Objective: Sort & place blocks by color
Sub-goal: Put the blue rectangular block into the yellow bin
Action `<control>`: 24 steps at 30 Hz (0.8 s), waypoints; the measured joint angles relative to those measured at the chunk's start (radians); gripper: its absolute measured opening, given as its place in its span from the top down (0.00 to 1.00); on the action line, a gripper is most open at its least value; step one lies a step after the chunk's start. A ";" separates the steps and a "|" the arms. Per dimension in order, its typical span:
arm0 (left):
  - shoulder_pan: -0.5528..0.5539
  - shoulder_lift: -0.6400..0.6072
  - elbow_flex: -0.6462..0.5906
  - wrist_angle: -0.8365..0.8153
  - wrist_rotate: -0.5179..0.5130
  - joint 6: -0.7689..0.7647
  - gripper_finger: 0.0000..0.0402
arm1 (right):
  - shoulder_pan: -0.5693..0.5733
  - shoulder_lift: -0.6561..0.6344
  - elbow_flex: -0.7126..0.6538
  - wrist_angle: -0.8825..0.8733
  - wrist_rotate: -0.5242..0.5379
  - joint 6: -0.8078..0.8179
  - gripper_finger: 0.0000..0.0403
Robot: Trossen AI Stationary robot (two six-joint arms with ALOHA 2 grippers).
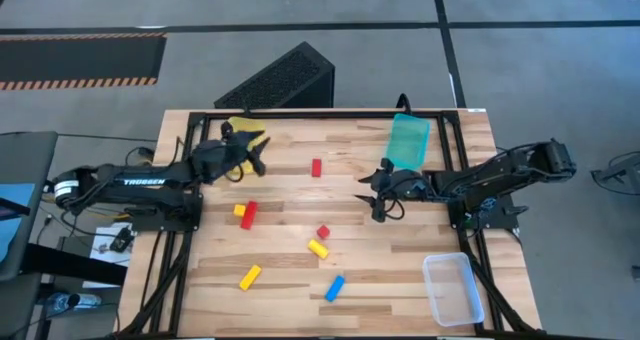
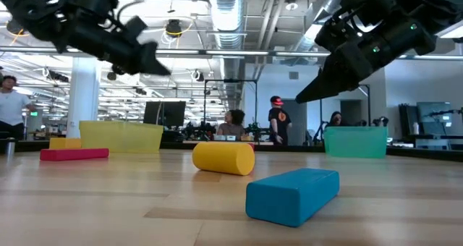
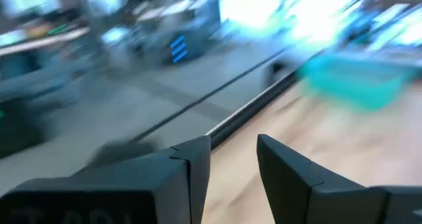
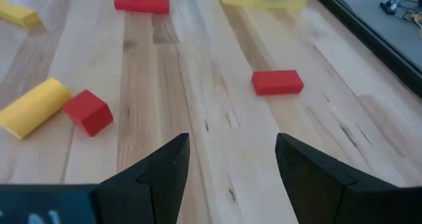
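Several blocks lie flat on the wooden table: a red one (image 1: 316, 167), a red bar (image 1: 248, 216) touching a yellow cube (image 1: 240, 210), a red cube (image 1: 323, 232), a yellow piece (image 1: 318, 248), a yellow bar (image 1: 249, 277) and a blue bar (image 1: 334, 288). My left gripper (image 1: 257, 160) hovers open beside the yellow tray (image 1: 243, 128), holding nothing. My right gripper (image 1: 376, 202) hangs open above bare table in front of the teal tray (image 1: 408, 140). In the right wrist view the red block (image 4: 277, 82), the red cube (image 4: 88, 112) and the yellow piece (image 4: 33, 107) lie ahead of the open fingers.
A clear tray (image 1: 452, 288) sits at the table's near right corner. The yellow tray is at the far left, the teal tray at the far right. A dark slatted box (image 1: 280, 80) lies on the floor beyond the far edge. People stand in the room behind (image 2: 277, 123).
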 joint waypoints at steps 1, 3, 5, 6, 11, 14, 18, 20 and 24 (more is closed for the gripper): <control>0.000 -0.003 -0.016 0.046 0.057 0.000 0.71 | -0.002 0.000 0.000 0.003 0.000 0.000 0.38; 0.000 -0.006 -0.033 0.095 0.156 0.009 0.71 | -0.002 0.000 0.000 0.018 0.000 0.000 0.38; 0.000 -0.006 -0.036 0.110 0.208 0.021 0.71 | -0.002 0.000 0.000 0.041 0.000 0.000 0.38; 0.000 -0.006 -0.038 0.107 0.211 0.022 0.71 | -0.002 0.000 0.000 0.054 0.000 0.000 0.38; 0.000 -0.005 -0.039 0.052 0.122 -0.021 0.71 | -0.005 0.000 0.000 0.192 0.000 -0.002 0.38; 0.001 -0.005 -0.039 0.020 0.134 -0.055 0.71 | -0.023 0.000 0.000 0.224 0.001 -0.002 0.38; -0.052 -0.005 -0.052 0.095 0.403 -0.031 0.71 | -0.052 0.000 0.000 0.219 0.003 0.016 0.38; -0.117 -0.005 -0.068 0.172 0.452 -0.010 0.71 | -0.045 0.000 0.000 0.251 0.006 0.046 0.38; -0.283 -0.005 -0.119 0.319 0.371 0.060 0.71 | 0.040 0.000 0.000 0.354 0.001 0.069 0.38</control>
